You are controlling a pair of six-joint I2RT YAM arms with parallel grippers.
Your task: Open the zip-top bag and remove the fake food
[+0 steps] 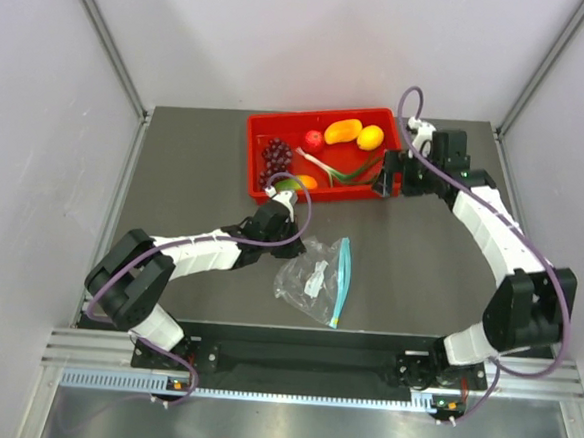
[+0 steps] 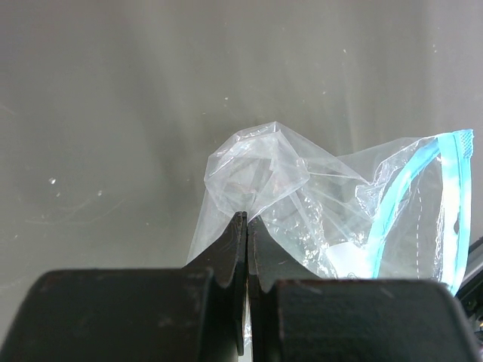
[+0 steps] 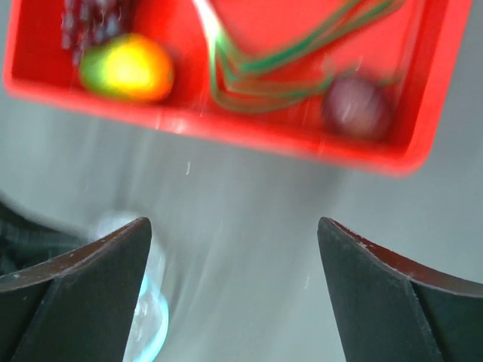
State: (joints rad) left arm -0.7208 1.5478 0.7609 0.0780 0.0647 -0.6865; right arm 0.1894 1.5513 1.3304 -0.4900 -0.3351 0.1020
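Observation:
The zip-top bag (image 1: pixel 313 276) lies crumpled on the table, its teal zip strip to the right, and looks empty. My left gripper (image 1: pixel 276 228) is shut, its tips (image 2: pixel 247 216) pinching a fold at the bag's (image 2: pixel 302 188) closed end. The lemon (image 1: pixel 370 136) and mango (image 1: pixel 343 131) lie in the red tray (image 1: pixel 263 127). The maroon piece (image 3: pixel 356 105) lies in the tray's near right corner. My right gripper (image 1: pixel 385 180) is open and empty (image 3: pixel 234 249), over the table just in front of the tray. The bag's strip (image 3: pixel 143 317) shows by its left finger.
The tray (image 3: pixel 226 128) also holds a purple grape bunch (image 1: pixel 276 156), a small red ball (image 1: pixel 315 138), a green onion (image 1: pixel 344 170) and a green-yellow fruit (image 3: pixel 128 68). Grey walls enclose the table on three sides.

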